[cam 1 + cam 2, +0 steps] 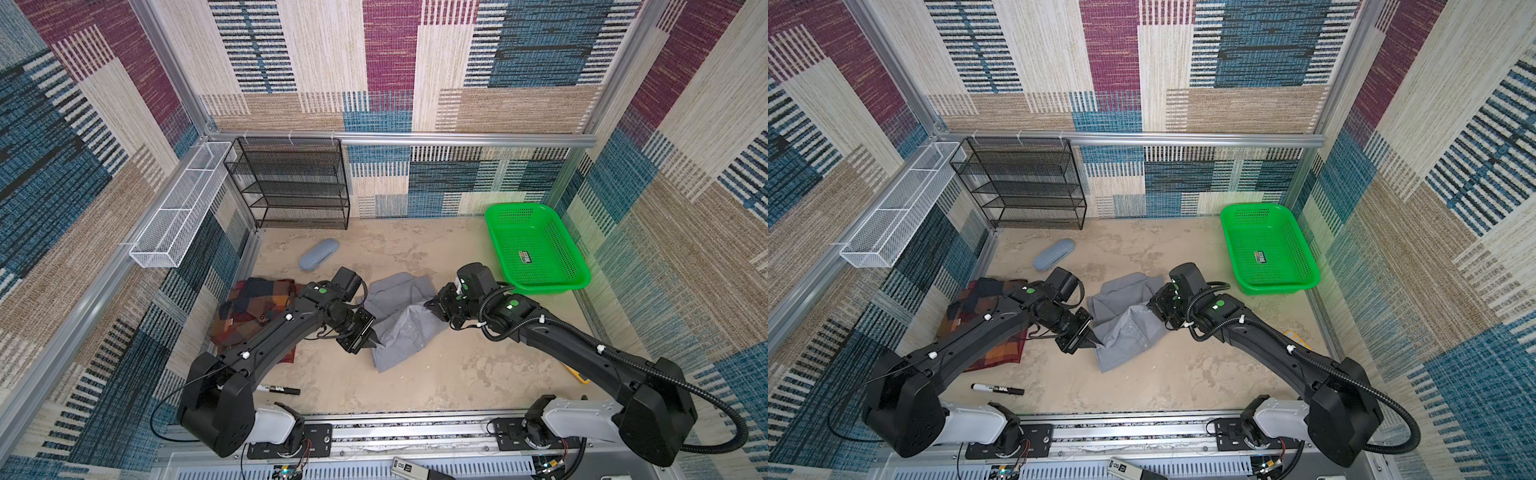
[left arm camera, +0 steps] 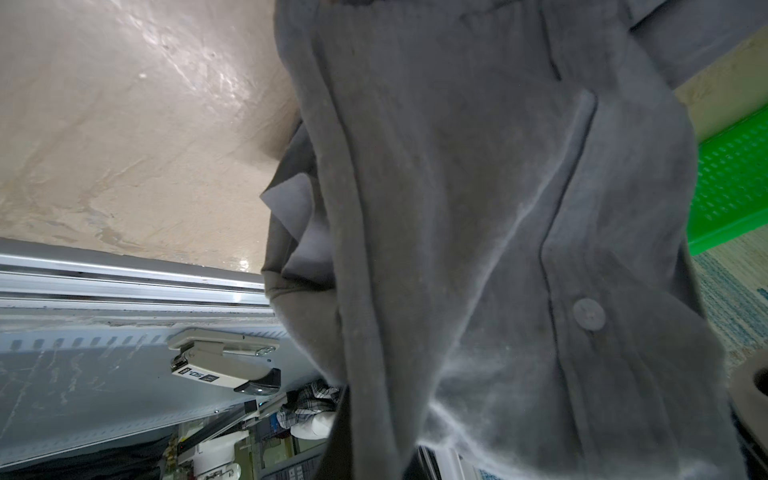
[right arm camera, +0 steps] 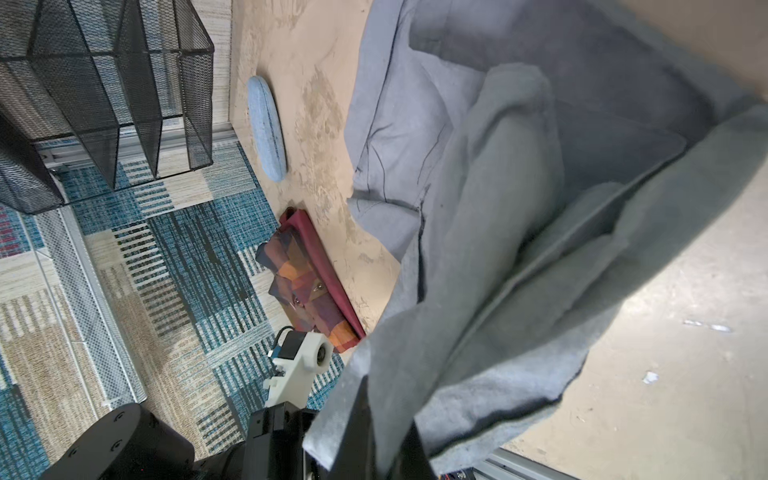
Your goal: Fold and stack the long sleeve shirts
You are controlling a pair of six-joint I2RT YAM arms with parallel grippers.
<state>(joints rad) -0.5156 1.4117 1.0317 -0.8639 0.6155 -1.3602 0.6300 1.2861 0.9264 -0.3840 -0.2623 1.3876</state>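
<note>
Both clenched on grey shirt (image 1: 401, 328): left gripper (image 1: 372, 341) at left edge, right gripper (image 1: 431, 306) at right edge, cloth between.

Walls (image 1: 390, 62) had woven patchwork of blue, maroon and beige, floor (image 1: 415, 386) was mottled beige, black mesh shelf (image 1: 291, 183) stood at back, white mesh tray (image 1: 178, 212) hung left, green basket (image 1: 540, 237) lay right.

grey shirt (image 1: 405, 320): matt cloth | basket (image 1: 536, 249): glossy green plastic
</note>
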